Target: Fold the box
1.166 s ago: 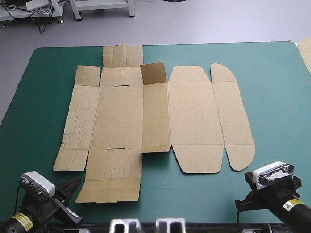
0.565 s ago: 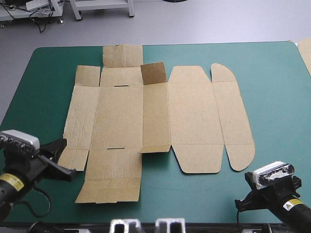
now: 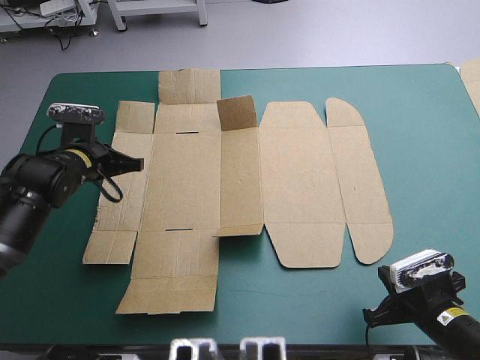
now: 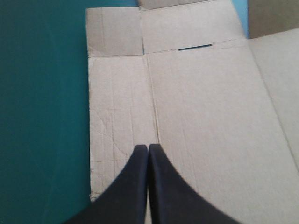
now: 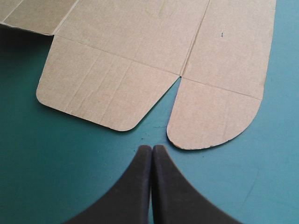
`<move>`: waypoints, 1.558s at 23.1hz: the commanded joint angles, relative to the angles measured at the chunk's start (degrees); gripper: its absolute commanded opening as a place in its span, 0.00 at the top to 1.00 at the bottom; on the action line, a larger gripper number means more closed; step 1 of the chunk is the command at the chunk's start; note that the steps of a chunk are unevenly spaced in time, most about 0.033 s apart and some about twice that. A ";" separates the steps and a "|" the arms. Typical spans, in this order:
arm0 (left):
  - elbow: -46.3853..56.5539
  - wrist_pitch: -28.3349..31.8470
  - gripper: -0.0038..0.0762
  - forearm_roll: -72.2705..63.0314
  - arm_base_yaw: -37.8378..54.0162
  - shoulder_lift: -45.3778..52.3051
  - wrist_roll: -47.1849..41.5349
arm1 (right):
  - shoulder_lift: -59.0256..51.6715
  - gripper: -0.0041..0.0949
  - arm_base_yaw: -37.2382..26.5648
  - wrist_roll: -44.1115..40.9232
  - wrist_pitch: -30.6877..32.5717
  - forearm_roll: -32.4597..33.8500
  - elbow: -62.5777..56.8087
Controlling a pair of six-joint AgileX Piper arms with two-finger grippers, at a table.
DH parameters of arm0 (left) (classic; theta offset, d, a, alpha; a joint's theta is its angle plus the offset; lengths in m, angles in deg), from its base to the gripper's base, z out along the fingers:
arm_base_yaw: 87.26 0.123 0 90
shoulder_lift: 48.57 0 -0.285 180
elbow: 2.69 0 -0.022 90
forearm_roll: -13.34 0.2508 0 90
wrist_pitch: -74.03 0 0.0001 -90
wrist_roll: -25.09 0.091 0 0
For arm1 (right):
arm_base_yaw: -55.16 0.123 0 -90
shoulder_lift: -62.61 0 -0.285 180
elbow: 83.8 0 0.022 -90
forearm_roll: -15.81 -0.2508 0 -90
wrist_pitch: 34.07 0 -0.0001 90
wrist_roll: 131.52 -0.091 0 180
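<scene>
The box (image 3: 300,180) lies unfolded on the table's teal-green cover (image 3: 420,120). It is one cut sheet of brown corrugated board that reaches from near the far edge to close to the near edge, across the table's middle. The surface is matt, with faint flute lines and scored creases dividing it into long rectangular panels. Almost all of it lies flat. One small square flap (image 3: 237,112) stands up near the far edge, showing a darker face. A thin slot (image 4: 194,46) is cut along a fold line by the far flaps. The two flaps on the sheet's right side toward the near edge have rounded corners, a broad one (image 5: 103,93) and a narrower tongue-shaped one (image 5: 215,116), with a narrow notch between them.

The left gripper (image 3: 135,162) is over the sheet's left part. Its black fingers (image 4: 140,177) are pressed together into one pointed arch, with nothing held. The tip is over the crease between the narrow side panel and the wide panel beside it; it does not touch the board.

The right gripper (image 5: 152,148) is by the table's near right corner. It is likewise closed and empty, over bare cover, just short of the rounded flaps.

A sliver of more board (image 3: 472,82) shows at the far right corner.
</scene>
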 commanded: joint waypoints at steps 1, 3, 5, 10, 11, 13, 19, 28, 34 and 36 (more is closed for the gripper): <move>-5.96 0.78 0.96 -3.16 5.83 -3.82 0.77 | 1.02 0.98 0.03 0.75 -3.14 -1.25 1.88; -9.22 -2.03 0.96 -9.54 12.61 -6.69 5.43 | 1.02 0.98 0.03 0.75 -3.14 -1.26 1.88; -11.58 -6.59 0.96 -20.90 22.19 -9.11 12.51 | 1.02 0.98 0.03 0.75 -3.14 -1.26 1.88; -11.69 -10.30 0.96 -30.74 34.11 -10.57 15.31 | 1.02 0.98 0.03 0.87 -3.14 -1.26 1.88; -11.69 -11.03 0.96 -30.46 34.87 -10.57 15.31 | 1.02 0.98 0.03 0.87 -3.14 -1.26 1.88; -11.69 -12.63 0.96 -28.51 35.99 -10.97 15.34 | 1.02 0.98 0.03 0.87 -3.14 -1.26 1.88; -11.69 -23.91 0.70 -27.17 36.11 -16.65 15.66 | 1.02 0.98 0.03 0.87 -3.16 -1.24 1.88; -11.56 -25.32 0.38 -27.06 36.11 -21.07 20.46 | 1.02 0.98 0.03 0.87 -4.15 -1.14 1.67; -11.12 -25.16 0.38 -31.95 36.11 -26.42 27.61 | 1.02 0.98 0.03 0.87 -4.73 -1.11 1.58; -10.97 -25.32 0.38 -35.32 36.11 -28.29 30.30 | 1.02 0.98 0.03 0.87 -4.73 -1.02 1.58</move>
